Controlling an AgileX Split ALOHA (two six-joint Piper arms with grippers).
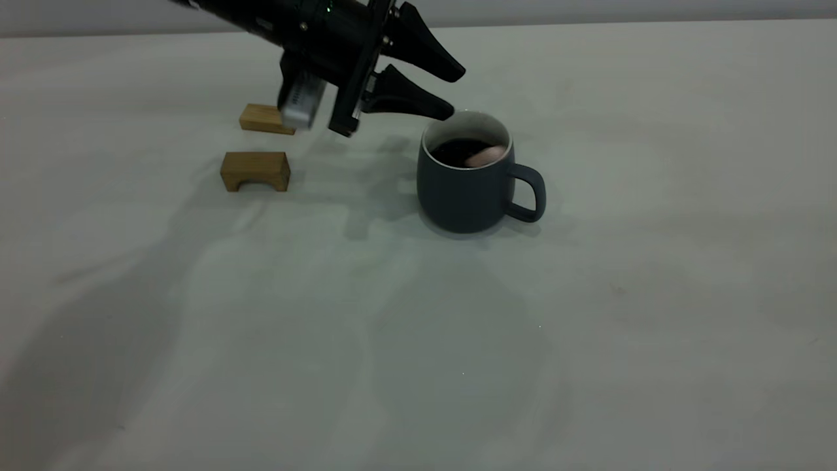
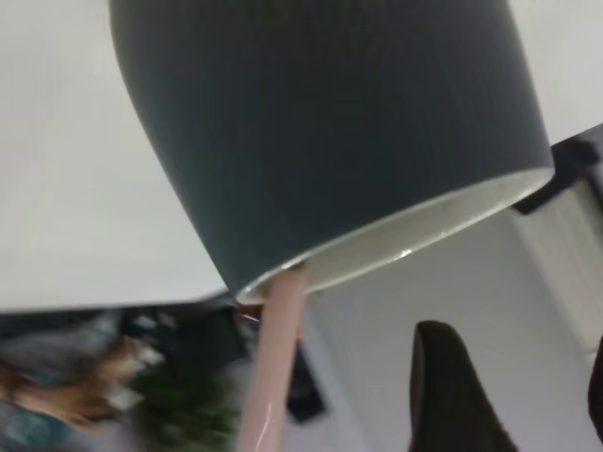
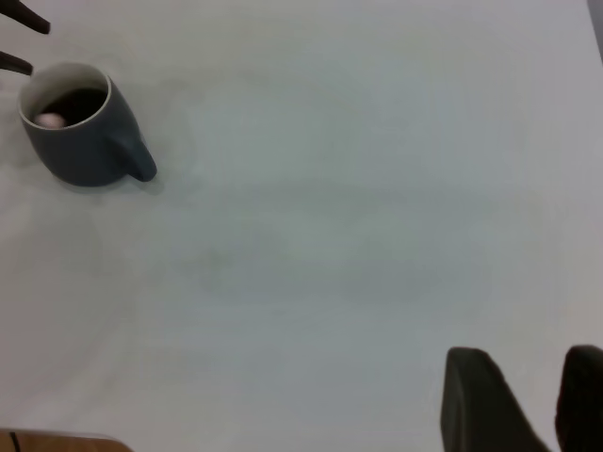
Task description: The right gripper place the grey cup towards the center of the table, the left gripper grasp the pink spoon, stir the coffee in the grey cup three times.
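Note:
The grey cup (image 1: pixel 467 186) stands upright near the middle of the table (image 1: pixel 588 327), handle pointing right, with dark coffee (image 1: pixel 458 149) inside. The pink spoon (image 1: pixel 487 156) rests in the cup, its handle end leaning at the rim; its pink handle (image 2: pixel 273 367) also juts past the rim in the left wrist view. My left gripper (image 1: pixel 454 91) hovers open just above the cup's left rim, holding nothing and apart from the spoon. In the right wrist view the cup (image 3: pixel 80 141) lies far from my right gripper (image 3: pixel 542 400), which is mostly shut and empty over bare table.
Two brown wooden blocks sit left of the cup: an arch-shaped one (image 1: pixel 255 171) and a flat one (image 1: pixel 265 119) partly behind the left arm. The table's far edge runs behind the cup.

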